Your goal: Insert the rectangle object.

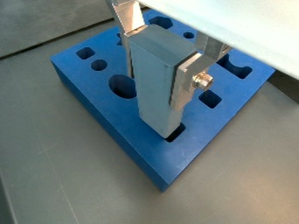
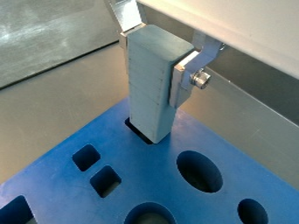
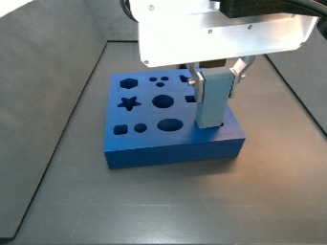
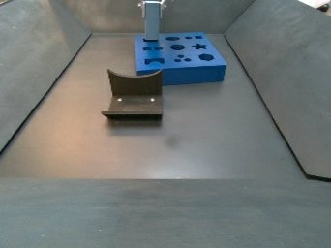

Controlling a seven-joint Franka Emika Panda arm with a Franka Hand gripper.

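The tall, slim grey-blue rectangular bar (image 1: 158, 83) is seen upright, its lower end over a rectangular slot near one edge of the big blue block with shaped holes (image 1: 105, 122); the same position is shown in a wrist view (image 2: 152, 83), where the bar's foot sits over the dark slot opening. The two-finger gripper (image 1: 163, 52) is clenched on the bar's upper part: a flat silver finger plate (image 1: 126, 16) is pressed against one narrow face and a second plate (image 1: 193, 79), with a small bolt head, against the opposite face. In a side view the bar (image 3: 213, 100) stands at centre right of the frame, over the right part of the block (image 3: 166, 144), directly below the white gripper body (image 3: 211, 33); star, round and square holes are visible on the block's top to the left of the bar. In a side view the block (image 4: 207, 70) lies at upper centre on the dark grey floor (image 4: 195, 145), with the bar (image 4: 153, 19) rising from its left end. A dark L-shaped fixture (image 4: 132, 97) is seen at centre left, near the block but apart from it.
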